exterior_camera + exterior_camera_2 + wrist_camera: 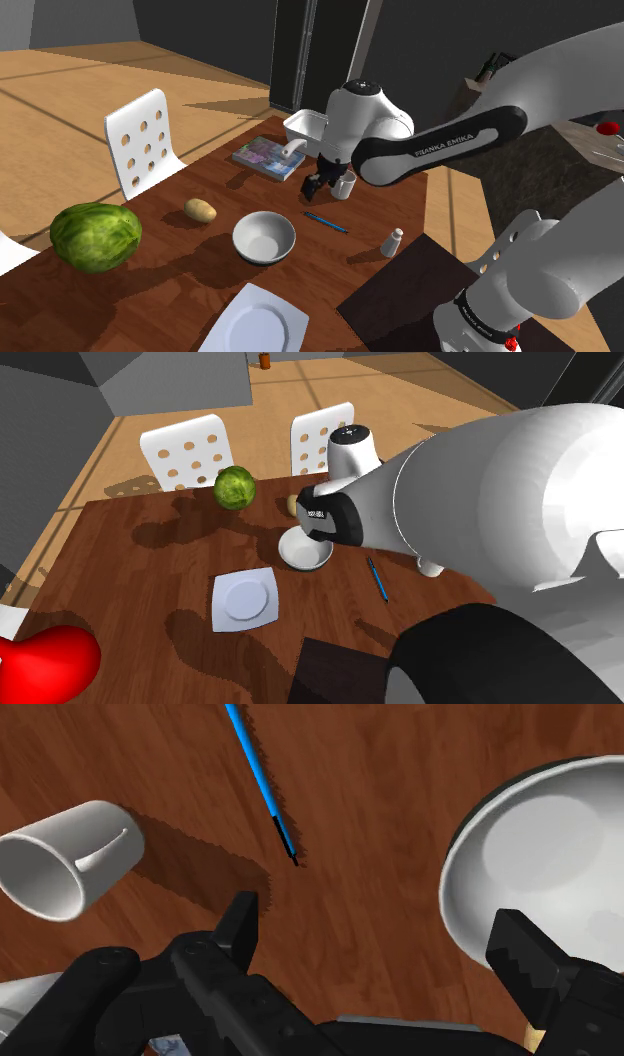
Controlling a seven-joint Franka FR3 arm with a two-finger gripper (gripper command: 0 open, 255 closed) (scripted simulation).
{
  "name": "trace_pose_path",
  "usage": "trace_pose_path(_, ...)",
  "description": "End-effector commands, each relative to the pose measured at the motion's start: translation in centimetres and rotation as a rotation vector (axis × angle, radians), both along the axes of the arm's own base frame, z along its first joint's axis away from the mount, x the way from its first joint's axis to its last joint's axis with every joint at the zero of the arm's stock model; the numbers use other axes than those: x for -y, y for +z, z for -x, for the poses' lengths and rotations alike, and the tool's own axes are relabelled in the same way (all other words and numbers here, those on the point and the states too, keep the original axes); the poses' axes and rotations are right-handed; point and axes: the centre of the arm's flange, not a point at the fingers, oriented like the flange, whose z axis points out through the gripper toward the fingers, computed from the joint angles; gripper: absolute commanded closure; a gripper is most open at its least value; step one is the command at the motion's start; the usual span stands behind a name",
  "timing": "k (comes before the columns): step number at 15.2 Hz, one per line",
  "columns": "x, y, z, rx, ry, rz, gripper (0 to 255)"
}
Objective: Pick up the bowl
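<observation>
Showed the bowl (264,237) upright and empty on the table (150,290), near the middle, between the potato (200,210) and the pen (326,222), with the plate (255,322) near it. Touched by nothing; set mouth-up with the rim bare all round, and so judged open to a pinch across the wall from above. Showed the gripper (378,919) above bare wood between the bowl and the mug (345,185), with the fingers (240,929) set wide apart and clasped on nothing. Placed off-centre for the grasp: in the wrist view, one fingertip at the bowl's rim, the other beside the mug's shadow, the gap over wood just short of the pen's tip. Probably held open so as to straddle the wall once shifted toward the bowl and lowered. Showed the arm (440,150) stretched in from the shoulder view's right, forearm roughly level over the table's far half, wrist bent downward, hand pointed steeply at the tabletop. Hung clear of the mug, yet near enough to risk a knock in a careless sideways move.
</observation>
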Motion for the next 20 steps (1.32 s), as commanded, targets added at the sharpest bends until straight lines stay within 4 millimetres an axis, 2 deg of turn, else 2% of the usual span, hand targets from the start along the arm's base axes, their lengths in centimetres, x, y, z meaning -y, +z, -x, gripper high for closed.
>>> trace_pose_path(1,-1.7,-2.1,-1.2,-0.002,0.000,-0.005,0)
trace_pose_path(7,-5.7,-8.2,-3.9,-0.010,0.001,-0.014,0)
trace_pose_path(15,-6.0,-12.6,-4.1,-0.011,0.001,-0.014,0)
trace_pose_path(17,-6.0,-12.6,-4.1,-0.011,0.001,-0.014,0)
trace_pose_path(18,-6.0,-12.6,-4.1,-0.011,0.001,-0.014,255)
trace_pose_path(20,-6.0,-12.6,-4.1,-0.011,0.001,-0.014,255)
